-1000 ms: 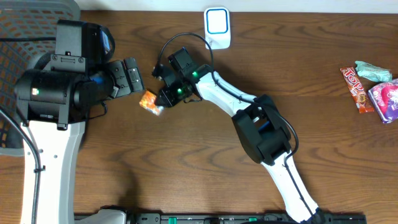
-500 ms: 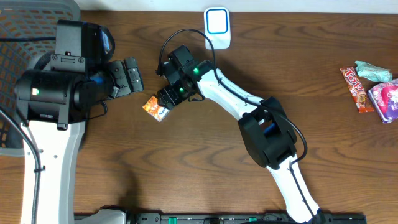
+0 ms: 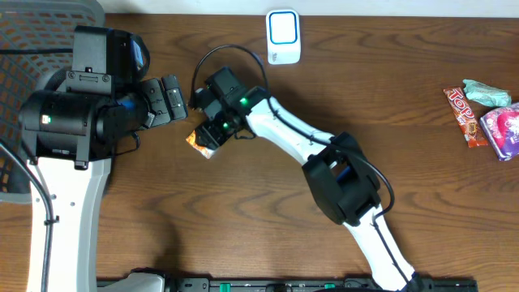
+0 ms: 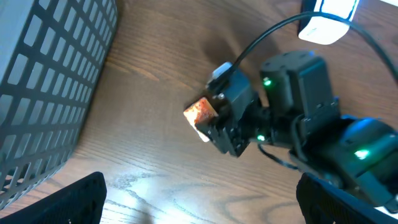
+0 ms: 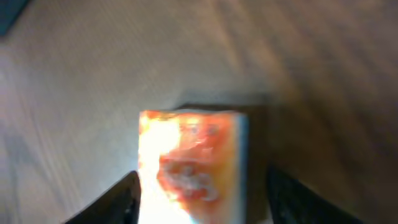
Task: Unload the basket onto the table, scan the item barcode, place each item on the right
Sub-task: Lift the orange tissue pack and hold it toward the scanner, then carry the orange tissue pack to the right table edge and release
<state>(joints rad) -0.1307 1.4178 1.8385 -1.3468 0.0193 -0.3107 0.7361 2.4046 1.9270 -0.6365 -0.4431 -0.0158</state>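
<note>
The item is a small orange-and-white packet [image 3: 197, 143] lying on the wooden table, seen in the left wrist view as a small orange block [image 4: 199, 113]. My right gripper [image 3: 209, 132] hangs right over it, and its dark fingers straddle the packet [image 5: 193, 162]. The left finger is at the packet's edge, while a gap shows on the right side, so the right gripper [image 5: 199, 202] is open. My left gripper [image 3: 180, 99] hovers just up and left of the packet, wide open and holding nothing [image 4: 199, 205]. A white scanner with a blue screen [image 3: 284, 34] stands at the table's far edge.
A grey mesh basket [image 3: 32, 32] fills the far left corner and shows beside the left wrist [image 4: 43, 81]. Snack packets lie at the far right: a red bar [image 3: 464, 115], a pink bag [image 3: 503, 131] and a green wrapper [image 3: 486, 92].
The packet dropped from the right gripper's grip onto the table, slightly lower and left. The right gripper opened, then began closing over the packet. The left arm has not moved.
</note>
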